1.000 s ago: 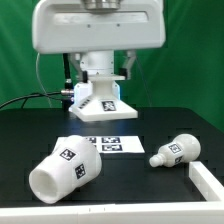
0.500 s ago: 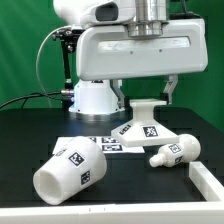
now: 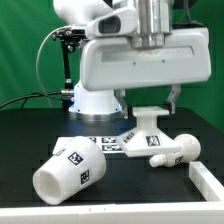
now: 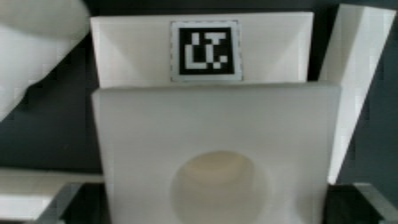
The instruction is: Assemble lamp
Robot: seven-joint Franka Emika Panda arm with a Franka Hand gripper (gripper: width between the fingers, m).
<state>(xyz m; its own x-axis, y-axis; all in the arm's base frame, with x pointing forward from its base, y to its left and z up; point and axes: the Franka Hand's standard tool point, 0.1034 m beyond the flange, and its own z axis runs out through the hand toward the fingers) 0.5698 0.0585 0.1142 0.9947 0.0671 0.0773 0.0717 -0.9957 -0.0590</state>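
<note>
On the black table [image 3: 20, 140], we take the thin flat white marker board [image 3: 100, 145] as our landmark. Toward the exterior view's left of it and nearer the camera, the large matte white tapered cup-like shade [image 3: 68, 170] lies on its side, its open mouth facing the near left and black-and-white square tags showing on its wall. Just at the marker board's right end we see the blocky white square base [image 3: 146, 130], tilted, with a tag facing the camera. Its lower edge is clear of the table. The gripper [image 3: 150, 102] comes down from above the base and is clamped on it, its jaws parted only by the width of the part. In the wrist view the base [image 4: 214, 120] fills the space between the dark fingers [image 4: 365, 60], with a tag [image 4: 205, 47] and a round hollow [image 4: 222, 185] on its face. To the right of the marker board, just beside the base, the white round-headed bulb [image 3: 176, 150] lies on its side on the table.
</note>
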